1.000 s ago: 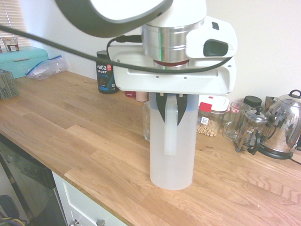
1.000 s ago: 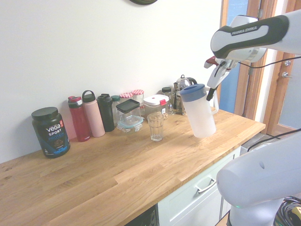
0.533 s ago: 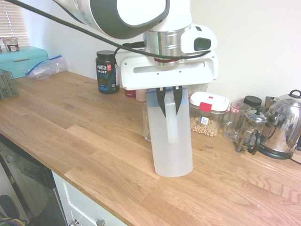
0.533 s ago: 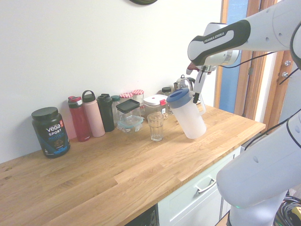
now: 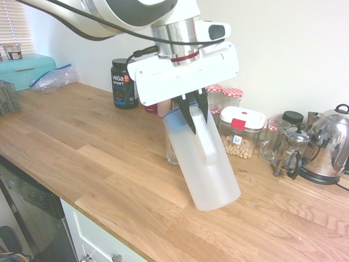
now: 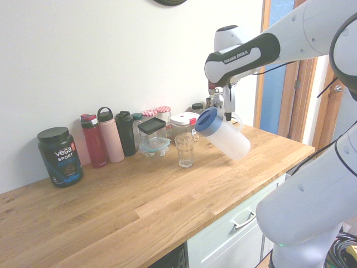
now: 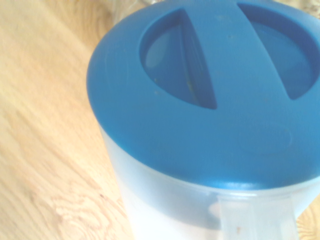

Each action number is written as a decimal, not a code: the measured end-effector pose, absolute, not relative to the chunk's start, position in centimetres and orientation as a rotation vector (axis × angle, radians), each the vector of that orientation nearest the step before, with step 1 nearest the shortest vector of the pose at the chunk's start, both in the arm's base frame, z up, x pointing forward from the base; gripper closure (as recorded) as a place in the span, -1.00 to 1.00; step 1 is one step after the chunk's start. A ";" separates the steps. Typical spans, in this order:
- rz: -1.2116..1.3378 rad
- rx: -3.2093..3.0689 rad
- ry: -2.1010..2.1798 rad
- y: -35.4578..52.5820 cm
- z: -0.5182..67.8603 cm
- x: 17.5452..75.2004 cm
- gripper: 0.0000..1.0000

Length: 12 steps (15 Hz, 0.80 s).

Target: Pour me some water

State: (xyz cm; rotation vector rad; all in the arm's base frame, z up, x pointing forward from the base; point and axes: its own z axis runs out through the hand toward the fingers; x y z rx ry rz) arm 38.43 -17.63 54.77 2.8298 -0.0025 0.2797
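Claw (image 5: pixel 197 115) clamped on handle of tilted, blue-lidded pitcher (image 6: pixel 226 136), held above bench (image 6: pixel 167 195); lid leans toward drinking glass (image 6: pixel 184 149).

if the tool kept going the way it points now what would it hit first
The tool points steeply down, shut on the handle of the tilted pitcher, so the pitcher's own body lies first in line. Beyond it is the wooden countertop, though depth is unclear.

Exterior views face the counter (image 5: pixel 82 164) oppositely; wrist view close above
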 end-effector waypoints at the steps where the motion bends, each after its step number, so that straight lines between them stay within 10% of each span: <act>1: 0.266 2.804 0.020 -16.8 55.2 38.8 1.00; 12: 0.083 2.573 0.100 -11.9 55.5 44.2 1.00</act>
